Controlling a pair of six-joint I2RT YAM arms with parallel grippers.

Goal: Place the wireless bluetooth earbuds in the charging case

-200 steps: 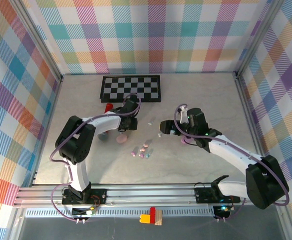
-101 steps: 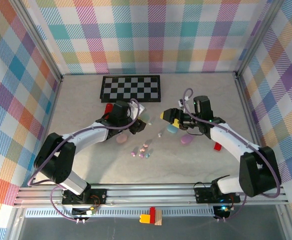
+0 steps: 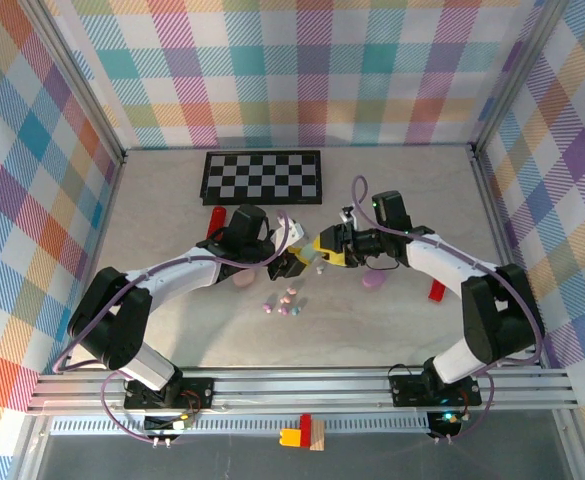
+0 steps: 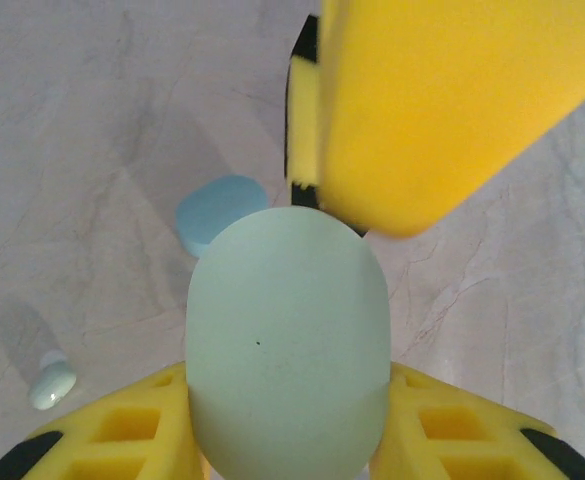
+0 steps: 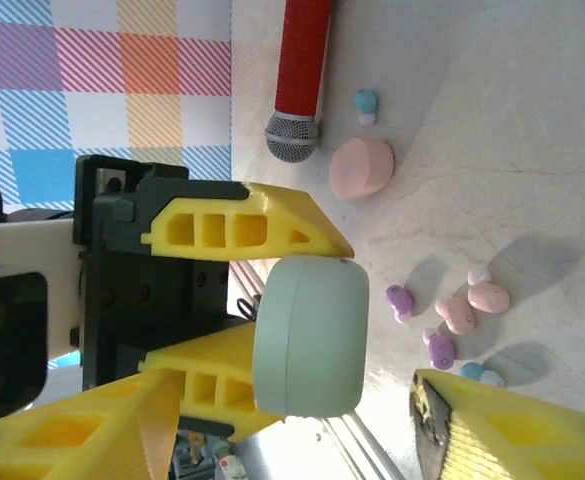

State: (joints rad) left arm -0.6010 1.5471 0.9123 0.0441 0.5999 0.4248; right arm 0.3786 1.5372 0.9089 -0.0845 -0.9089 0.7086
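While my left claw (image 3: 294, 263) is clamped on the mint-green charging case (image 4: 288, 350), pinching its two side edges and carrying it clear of the counter (image 3: 422, 180), my right claw (image 3: 321, 251) stands wide. One of its yellow fingers is at the case's free end, and I cannot tell whether it touches.

As I judge it, the step is to get a second hold on that free end so the lid can be worked open. To do it well I should centre the right fingers on the flat faces and close slowly and squarely. The left grip must stay firm so the smooth pebble neither twists nor squirts out. I see no lid seam, so I cannot say which half lifts.

From the left wrist, the case's long axis runs from 6 to 12 o'clock, rounded end pointing to 12, away from that wrist. From above it seems to lie roughly from 8 to 2 o'clock, free end toward 2.

The earbuds (image 3: 287, 300) lie in a loose cluster on the counter between 6 and 7 o'clock of the case, none in it yet. A pink case (image 3: 242, 281) sits at 8 o'clock and a lilac case (image 3: 374, 282) at 4 o'clock.
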